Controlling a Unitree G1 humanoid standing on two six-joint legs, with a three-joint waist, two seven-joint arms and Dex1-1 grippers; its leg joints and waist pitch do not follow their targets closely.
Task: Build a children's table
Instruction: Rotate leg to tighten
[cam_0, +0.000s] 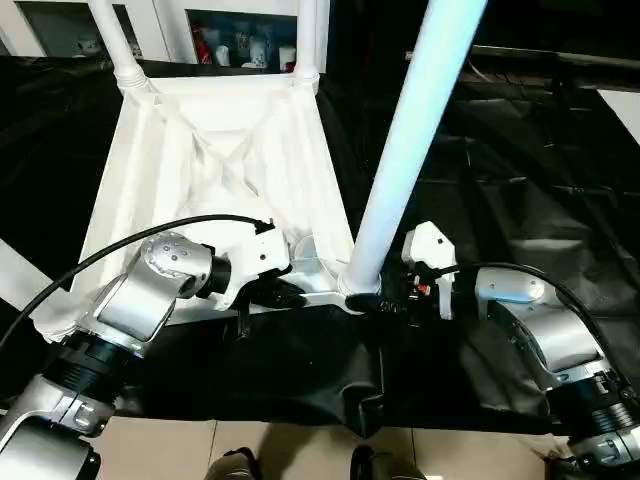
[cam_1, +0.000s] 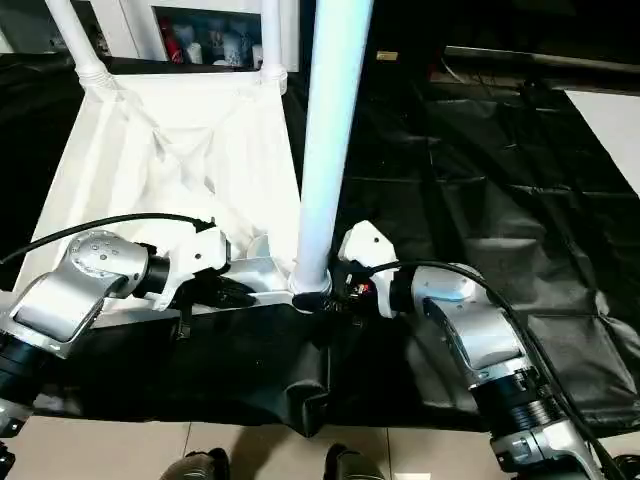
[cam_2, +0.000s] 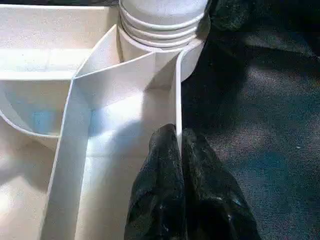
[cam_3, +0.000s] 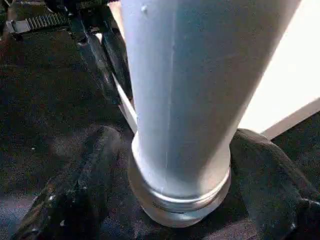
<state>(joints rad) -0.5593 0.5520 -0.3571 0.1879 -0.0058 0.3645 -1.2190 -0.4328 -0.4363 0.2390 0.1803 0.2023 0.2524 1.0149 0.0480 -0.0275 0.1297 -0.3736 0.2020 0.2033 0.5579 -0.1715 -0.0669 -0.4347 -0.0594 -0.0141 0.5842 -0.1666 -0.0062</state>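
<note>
Nearest the head camera, two silver forearms reach forward over a black sheet that covers the work table. On that sheet lies the children's table, upside down, its ribbed white underside facing up.

The left pincer is pinched shut on the near edge wall of the table; the left wrist view shows its black fingers pressed together on either side of the thin upright white wall, just short of the corner socket.

In that near corner socket stands a leg, upright with a slight lean, rising out of the top of the head views. The right pincer sits at the foot of this leg, its jaws wide, one black finger on each side of the leg's ringed base. Whether the fingers press the leg cannot be told.

Two more legs stand in the far corner sockets. Beyond them is a white cabinet with small items behind its glass.
</note>
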